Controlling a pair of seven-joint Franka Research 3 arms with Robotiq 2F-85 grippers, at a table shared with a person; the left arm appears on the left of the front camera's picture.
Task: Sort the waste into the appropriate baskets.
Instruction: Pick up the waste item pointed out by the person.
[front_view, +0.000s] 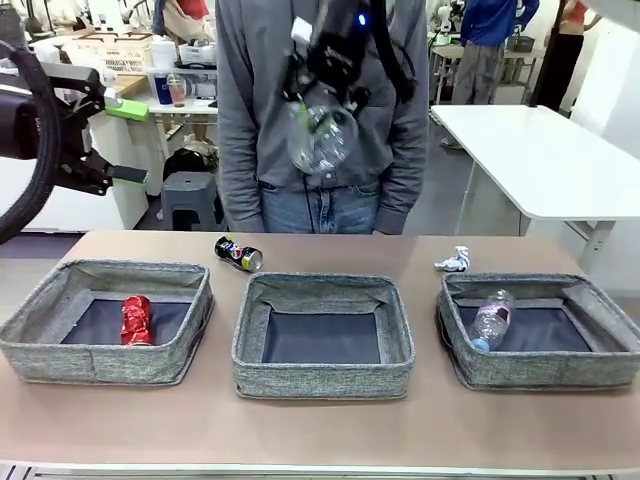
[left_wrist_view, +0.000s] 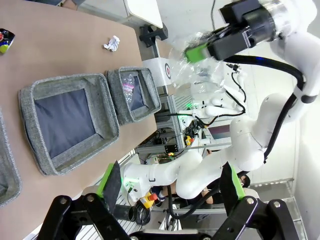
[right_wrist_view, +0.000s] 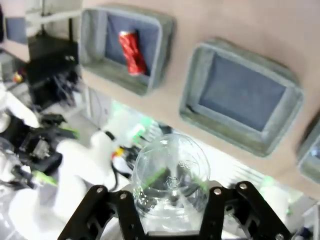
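Note:
My right gripper (front_view: 325, 95) hangs high over the table's middle, in front of the person, shut on a clear plastic cup (front_view: 322, 135). The right wrist view shows the cup (right_wrist_view: 170, 175) squeezed between the black fingers. At the upper left, my left gripper (front_view: 127, 142) stands open and holds nothing. Three grey baskets sit in a row. The left basket (front_view: 100, 365) holds a crushed red can (front_view: 136, 320). Nothing lies in the middle basket (front_view: 322, 382). A clear plastic bottle (front_view: 492, 320) lies in the right basket (front_view: 540, 374). On the bare table behind them lie a dark blue soda can (front_view: 238, 253) and a crumpled wrapper (front_view: 455, 262).
A person in a grey top stands at the far side of the table, right behind the raised cup. A white table (front_view: 540, 160) stands at the back right. Bare tabletop runs in front of the baskets and between them.

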